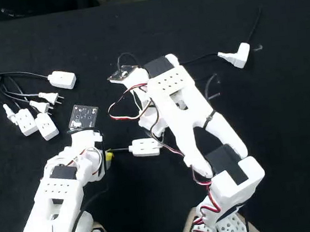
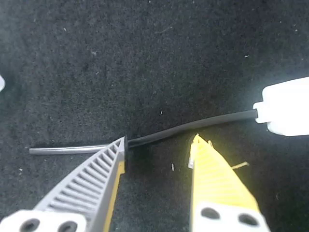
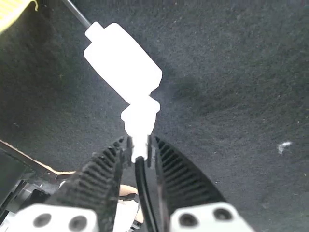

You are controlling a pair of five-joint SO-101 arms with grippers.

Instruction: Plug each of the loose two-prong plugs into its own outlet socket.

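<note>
First, from the high view we find the white rectangular plastic socket block (image 1: pixel 145 147) lying near the middle of the black felt-covered table (image 1: pixel 288 113), its long axis running across from one arm to the other. Its thin black cable (image 1: pixel 121 150) leads off toward the left pincer (image 1: pixel 107 157), while its other end slips beneath the white right arm (image 1: pixel 187 107). Well apart, at the table's far left, sit loose white two-prong plugs (image 1: pixel 50 97) and white outlet sockets (image 1: pixel 25 121) (work for later, we judge).

Next, in the left wrist view, the left pincer (image 2: pixel 159 141) stands wide, one finger grey and ribbed, the other yellow. The cable (image 2: pixel 193 126) lies crosswise just at their tips, gripped by neither.

Finally, in the right wrist view the right pincer (image 3: pixel 139 145) is narrow, clamped on a small white two-prong plug (image 3: pixel 140 118). The plug's front touches the end of the socket block (image 3: pixel 123 60), which slants somewhat off the plug's own line. We see no prongs, so we judge it seated or nearly so. The right arm is nearer for any last push along the plug's axis, away from its pincer.
</note>
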